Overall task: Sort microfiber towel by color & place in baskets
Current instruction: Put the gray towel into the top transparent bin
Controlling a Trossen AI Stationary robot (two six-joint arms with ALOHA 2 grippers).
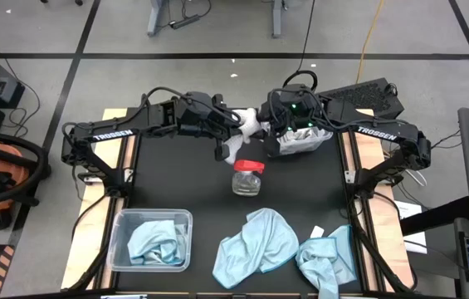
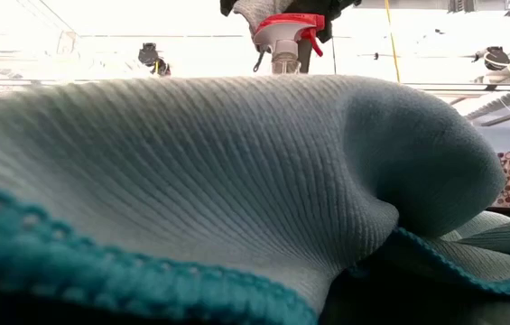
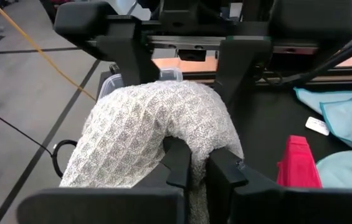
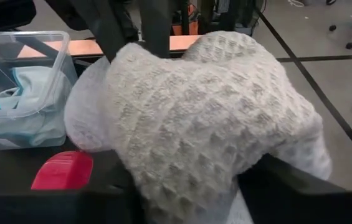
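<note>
Jar (image 1: 247, 178) mid-table; basket (image 1: 121, 223) front left holding towel (image 1: 151, 241); two towels (image 1: 255, 247) front right.

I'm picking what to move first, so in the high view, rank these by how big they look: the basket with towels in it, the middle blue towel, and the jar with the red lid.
1. The basket and the middle blue towel look about alike in spread, so I won't rank one over the other.
2. The jar is clearly the smallest.

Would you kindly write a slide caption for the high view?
Both arms meet at the table's far edge, left hand shut on a white towel, above a red-lidded jar; blue towels await sorting.
</note>
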